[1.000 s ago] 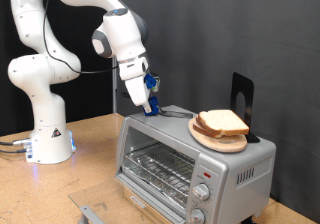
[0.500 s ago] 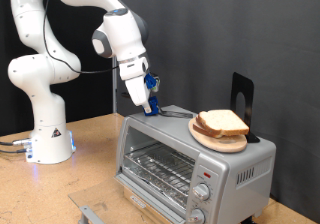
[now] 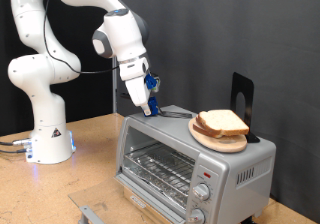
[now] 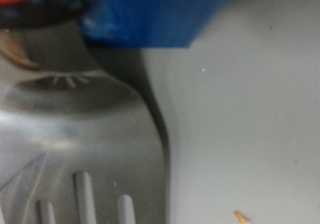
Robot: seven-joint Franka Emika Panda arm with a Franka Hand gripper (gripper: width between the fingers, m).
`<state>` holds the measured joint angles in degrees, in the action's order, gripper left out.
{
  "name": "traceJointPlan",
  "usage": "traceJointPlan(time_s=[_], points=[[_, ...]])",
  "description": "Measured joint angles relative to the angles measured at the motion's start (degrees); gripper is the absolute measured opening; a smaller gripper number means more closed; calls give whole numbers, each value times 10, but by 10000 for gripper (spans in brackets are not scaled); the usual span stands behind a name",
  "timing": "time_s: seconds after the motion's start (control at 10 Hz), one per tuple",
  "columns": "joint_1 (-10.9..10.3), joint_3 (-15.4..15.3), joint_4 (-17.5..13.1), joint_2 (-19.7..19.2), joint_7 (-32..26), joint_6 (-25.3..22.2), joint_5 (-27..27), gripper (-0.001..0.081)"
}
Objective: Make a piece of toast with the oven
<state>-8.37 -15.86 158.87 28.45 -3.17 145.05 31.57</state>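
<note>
The silver toaster oven stands at the exterior view's lower right with its glass door open and the wire rack showing inside. Two slices of bread lie stacked on a round wooden plate on top of the oven. My gripper is at the left end of the oven's top and open by the handle of a slotted metal spatula, whose blade rests on the oven top, pointing at the plate. The wrist view shows the blade and my blue gripper finger close up.
A black upright stand sits on the oven behind the plate. The robot's white base is on the wooden table at the left. A grey metal piece lies at the bottom edge.
</note>
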Motion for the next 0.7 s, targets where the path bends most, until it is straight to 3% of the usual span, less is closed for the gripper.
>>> traceJointPlan(time_s=[0.7], points=[[-3, 1, -3, 0, -21, -1, 18, 805]])
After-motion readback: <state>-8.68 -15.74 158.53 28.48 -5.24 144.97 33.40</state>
